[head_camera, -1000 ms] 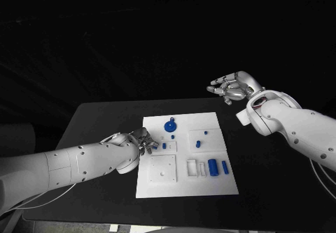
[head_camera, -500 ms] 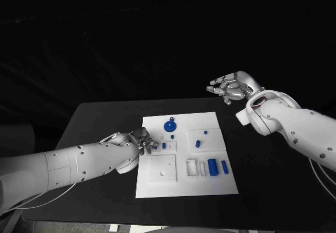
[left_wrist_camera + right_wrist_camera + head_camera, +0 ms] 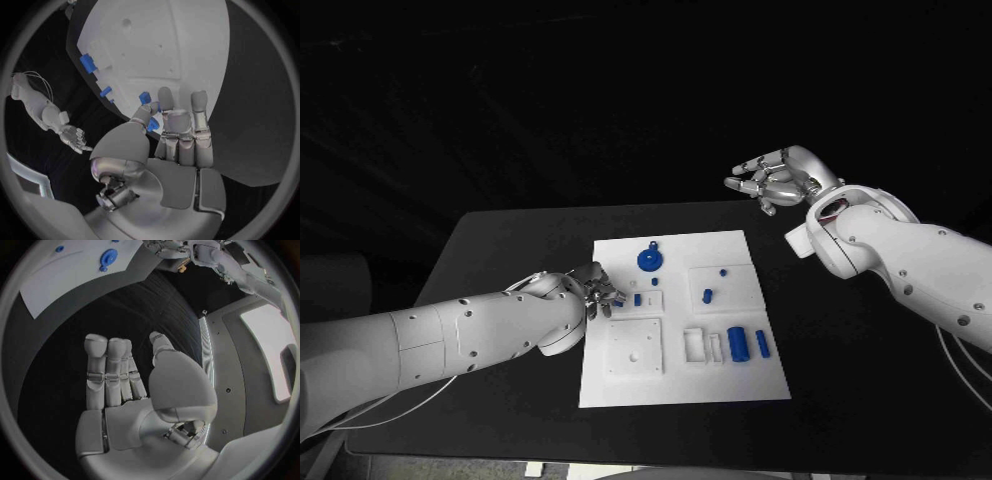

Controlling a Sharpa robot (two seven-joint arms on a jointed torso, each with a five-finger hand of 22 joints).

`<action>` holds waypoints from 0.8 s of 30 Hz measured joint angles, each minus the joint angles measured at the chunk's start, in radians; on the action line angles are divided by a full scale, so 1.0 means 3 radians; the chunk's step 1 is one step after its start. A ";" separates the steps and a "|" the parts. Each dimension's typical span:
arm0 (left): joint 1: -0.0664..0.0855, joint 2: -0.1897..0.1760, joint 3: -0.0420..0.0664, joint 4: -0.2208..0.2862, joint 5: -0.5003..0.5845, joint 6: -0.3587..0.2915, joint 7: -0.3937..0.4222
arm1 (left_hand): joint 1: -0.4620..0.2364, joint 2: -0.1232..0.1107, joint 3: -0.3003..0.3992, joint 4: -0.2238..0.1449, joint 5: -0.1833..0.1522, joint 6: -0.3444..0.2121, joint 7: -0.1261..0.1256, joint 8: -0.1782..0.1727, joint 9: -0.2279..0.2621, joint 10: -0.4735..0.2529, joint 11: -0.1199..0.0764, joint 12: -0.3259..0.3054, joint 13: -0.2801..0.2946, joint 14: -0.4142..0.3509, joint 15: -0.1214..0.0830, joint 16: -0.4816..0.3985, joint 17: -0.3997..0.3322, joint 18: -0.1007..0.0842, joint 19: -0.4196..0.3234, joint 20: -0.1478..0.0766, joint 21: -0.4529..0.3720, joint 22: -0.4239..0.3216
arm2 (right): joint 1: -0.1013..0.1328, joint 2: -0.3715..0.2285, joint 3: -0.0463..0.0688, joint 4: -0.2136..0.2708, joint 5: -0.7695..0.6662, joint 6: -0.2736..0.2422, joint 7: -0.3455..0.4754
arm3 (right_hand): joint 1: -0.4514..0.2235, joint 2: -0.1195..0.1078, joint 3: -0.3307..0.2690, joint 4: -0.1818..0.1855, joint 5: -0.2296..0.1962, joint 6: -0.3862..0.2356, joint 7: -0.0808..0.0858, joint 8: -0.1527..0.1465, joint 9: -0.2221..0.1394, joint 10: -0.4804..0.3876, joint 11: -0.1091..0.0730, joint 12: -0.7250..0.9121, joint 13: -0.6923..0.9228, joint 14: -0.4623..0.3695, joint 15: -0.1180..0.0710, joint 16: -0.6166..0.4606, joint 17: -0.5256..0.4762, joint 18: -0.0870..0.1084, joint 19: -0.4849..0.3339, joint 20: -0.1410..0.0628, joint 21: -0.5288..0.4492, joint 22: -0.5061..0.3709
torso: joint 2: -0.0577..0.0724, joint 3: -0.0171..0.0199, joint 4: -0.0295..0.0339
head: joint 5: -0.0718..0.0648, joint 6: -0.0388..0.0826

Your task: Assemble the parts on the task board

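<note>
Task board [image 3: 733,375]: its left edge near the small blue part [image 3: 638,300] is covered by my left robot hand [image 3: 596,291], and I cannot tell from the head view whether the fingers touch that part. In the left wrist view, the blue piece [image 3: 152,124] by the thumb is partly hidden. Desk [image 3: 502,250]: near edge in view.

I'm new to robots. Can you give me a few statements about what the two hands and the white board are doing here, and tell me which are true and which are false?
1. The left hand pinches a small blue part. False: it is near the small blue parts but not pinching any.
2. The right hand rests on the task board. False: it is raised beyond the table's far edge, off the board.
3. A round blue disc lies near the board's far end. True.
4. The right hand holds a blue part. False: the right wrist view shows nothing in its palm and fingers.
5. The board lies on a black table. True.
</note>
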 measured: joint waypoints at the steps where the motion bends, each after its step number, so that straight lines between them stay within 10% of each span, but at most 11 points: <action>1: 0.0001 0.0000 0.0000 -0.0001 0.0000 0.0005 0.0000 | 0.0000 0.0000 -0.0008 0.0002 -0.0003 0.0001 0.0000 0.0000 -0.0007 0.0000 0.0000 0.0000 0.0000 0.0000 0.0000 0.0000 0.0000 0.0000 0.0000 0.0000 0.0000 0.0000 | 0.0000 0.0000 0.0000 0.0000 0.0000 0.0000 0.0000 | 0.0000 0.0000 0.0000 0.0000 0.0000 0.0000 0.0000 0.0000 0.0000 0.0000 0.0000 0.0000 0.0000 0.0000 0.0000 0.0000 0.0000 0.0000 0.0000 0.0000 0.0000 0.0000 | 0.0000 0.0000 0.0000 | 0.0000 -0.0001; 24: 0.0004 0.0024 -0.0001 -0.0056 -0.0002 0.0077 -0.0026 | 0.0007 -0.0194 -0.0202 0.0254 -0.0064 0.0184 -0.0172 0.0032 -0.0040 -0.0020 -0.0020 0.0005 0.0000 -0.0015 -0.0015 0.0000 -0.0001 0.0000 0.0024 -0.0024 -0.0039 -0.0001 | 0.0000 -0.0004 0.0000 0.0001 0.0001 0.0002 0.0002 | 0.0000 0.0000 0.0000 0.0000 0.0000 0.0000 0.0000 0.0000 0.0000 0.0000 0.0000 0.0000 0.0000 0.0000 0.0000 0.0000 0.0000 0.0000 0.0000 0.0000 0.0000 -0.0001 | -0.0001 0.0000 0.0000 | -0.0012 -0.0005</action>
